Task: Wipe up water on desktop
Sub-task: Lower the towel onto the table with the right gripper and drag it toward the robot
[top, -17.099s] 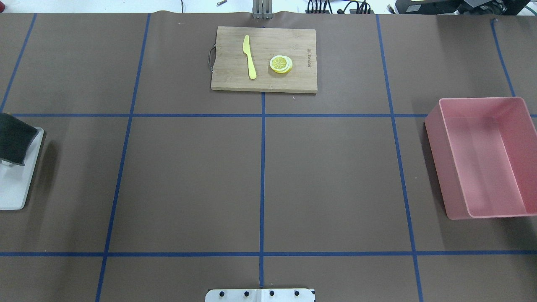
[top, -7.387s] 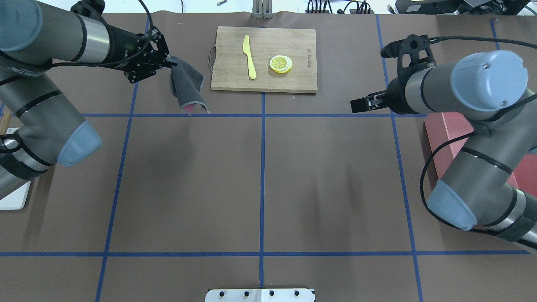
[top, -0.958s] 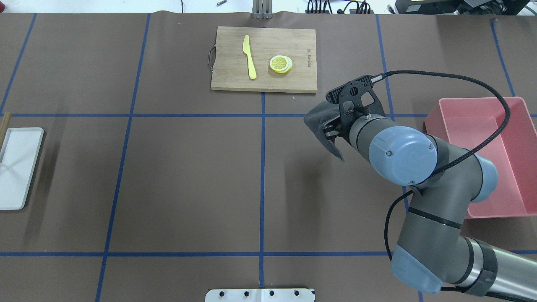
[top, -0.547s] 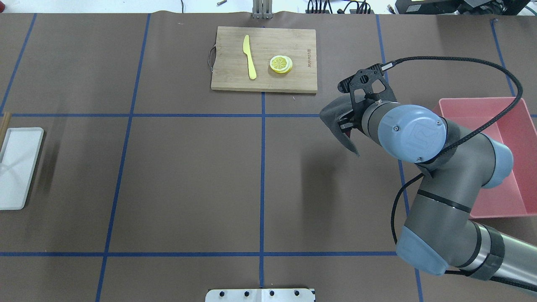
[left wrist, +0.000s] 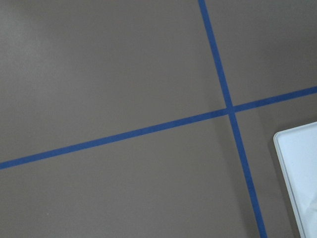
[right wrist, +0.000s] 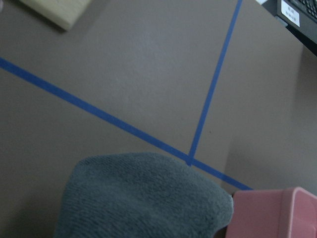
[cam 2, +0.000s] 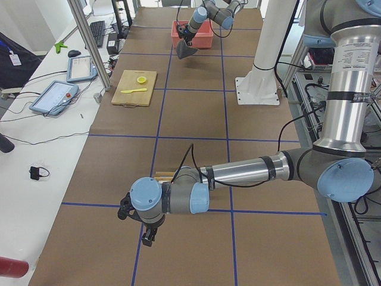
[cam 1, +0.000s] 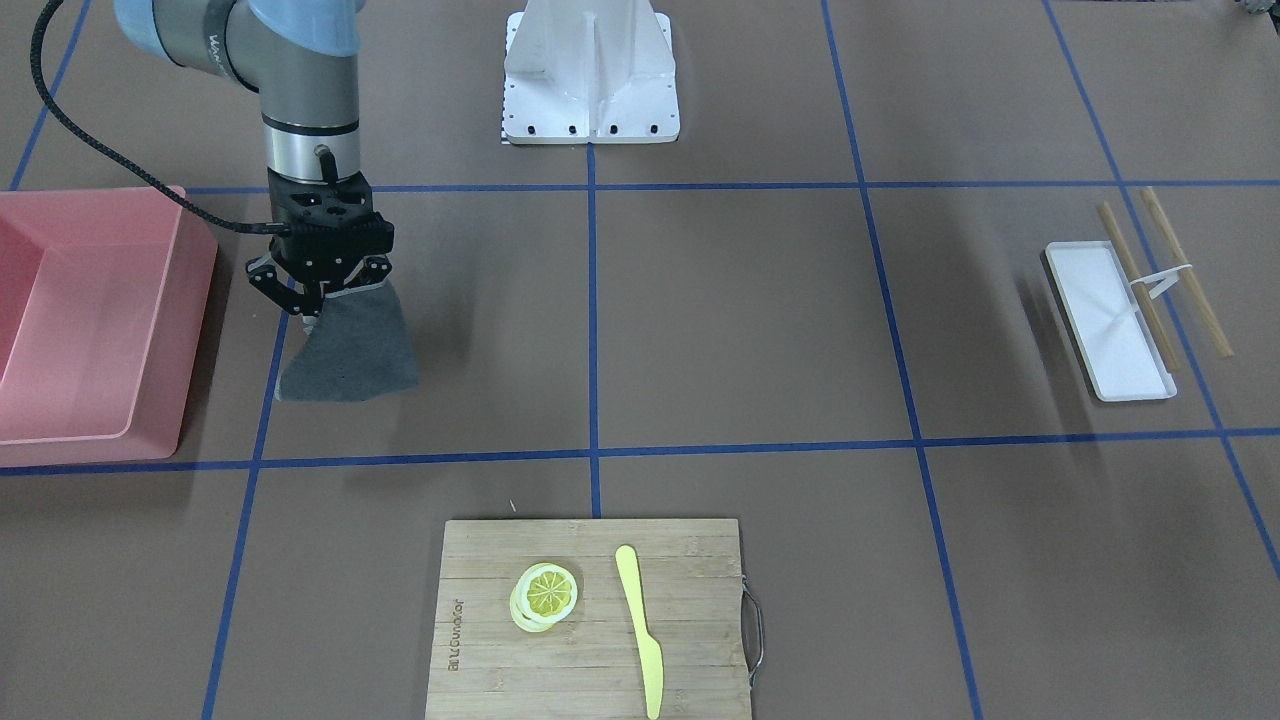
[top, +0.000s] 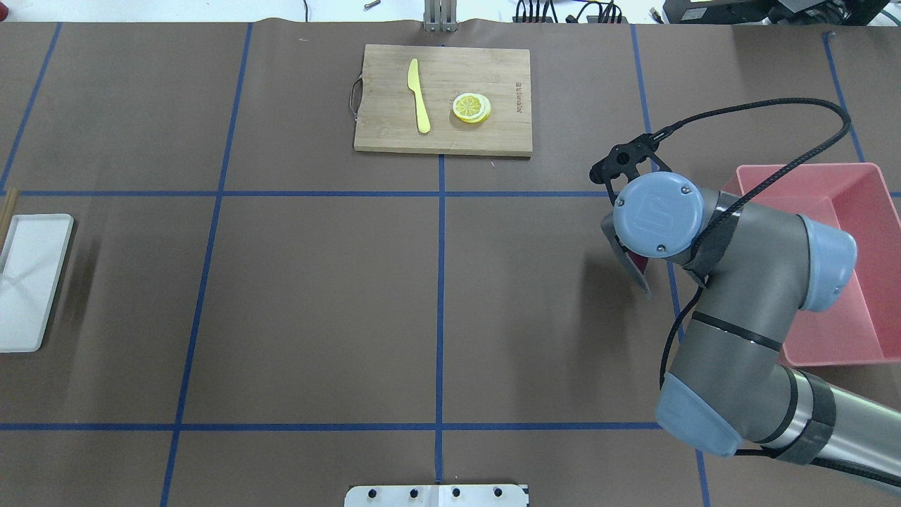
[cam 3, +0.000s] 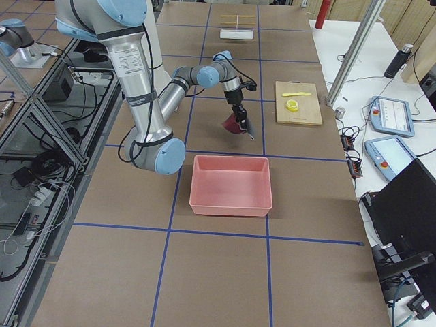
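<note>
The right fingers (cam 1: 300,298) clench the cloth (cam 1: 350,350) by its top edge. It hangs long axis vertical, free edge pointing down over the surface (cam 1: 750,320), near the pink bin (cam 1: 150,400). I cannot tell the state of the left fingers (cam 2: 146,237).

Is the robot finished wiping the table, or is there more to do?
No, there is more to do. No water shows anywhere on the brown desktop, but the wiping is still to come. In hand: the right gripper is shut on the grey cloth, which hangs beside the pink bin. Left, probably: wiping the desktop, then putting the cloth away, maybe into that bin.
</note>
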{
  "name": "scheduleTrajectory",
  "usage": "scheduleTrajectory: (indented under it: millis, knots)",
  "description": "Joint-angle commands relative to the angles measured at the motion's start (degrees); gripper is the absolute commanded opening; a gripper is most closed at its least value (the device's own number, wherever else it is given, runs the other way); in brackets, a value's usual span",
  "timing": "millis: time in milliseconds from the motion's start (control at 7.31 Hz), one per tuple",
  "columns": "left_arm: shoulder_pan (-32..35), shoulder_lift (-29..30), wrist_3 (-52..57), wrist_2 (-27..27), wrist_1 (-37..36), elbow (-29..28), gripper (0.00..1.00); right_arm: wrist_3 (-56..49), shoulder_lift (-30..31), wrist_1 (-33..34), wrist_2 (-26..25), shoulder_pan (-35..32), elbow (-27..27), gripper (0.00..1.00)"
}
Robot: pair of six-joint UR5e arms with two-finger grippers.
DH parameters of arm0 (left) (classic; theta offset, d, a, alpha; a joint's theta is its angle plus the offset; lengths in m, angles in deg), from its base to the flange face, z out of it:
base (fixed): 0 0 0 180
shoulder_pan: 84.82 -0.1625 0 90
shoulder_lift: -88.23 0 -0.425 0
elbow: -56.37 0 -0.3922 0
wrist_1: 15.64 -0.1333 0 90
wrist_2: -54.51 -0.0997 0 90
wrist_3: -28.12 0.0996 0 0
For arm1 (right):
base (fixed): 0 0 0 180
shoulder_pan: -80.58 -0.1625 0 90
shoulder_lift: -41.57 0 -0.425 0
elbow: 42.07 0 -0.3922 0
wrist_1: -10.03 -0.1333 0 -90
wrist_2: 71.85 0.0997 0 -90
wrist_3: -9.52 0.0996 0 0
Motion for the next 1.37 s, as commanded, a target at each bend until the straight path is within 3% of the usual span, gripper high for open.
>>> scheduleTrajectory:
  millis: [0,137,410,547,958,1094,1231]
  knots:
    - [-0.03,-0.29,0.08,0.08,0.14,0.01,0.99,0.48,-5.53,9.35,-0.18,3.25,8.07,0.0]
    - [-0.03,-0.29,0.0,0.08,0.14,0.01,0.99,0.57,-6.0,9.29,-0.44,4.04,11.61,0.0]
    - [-0.03,-0.29,0.0,0.08,0.14,0.28,0.99,7.64,-15.26,8.5,-0.01,6.94,17.68,0.0]
    - [-0.03,-0.29,0.0,0.08,0.23,0.28,0.99,10.13,-18.36,6.58,0.17,8.08,17.88,0.0]
    - [-0.03,-0.29,0.09,0.08,0.23,0.28,0.99,21.9,-21.38,-12.11,0.6,9.67,20.95,0.0]
    - [-0.03,-0.29,0.09,0.08,0.23,0.28,0.99,21.76,-20.51,-10.94,3.48,9.68,20.53,0.0]
    - [-0.03,-0.2,0.0,0.08,0.14,0.36,0.99,20.71,-19.46,-5.36,3.42,9.59,20.26,0.0]
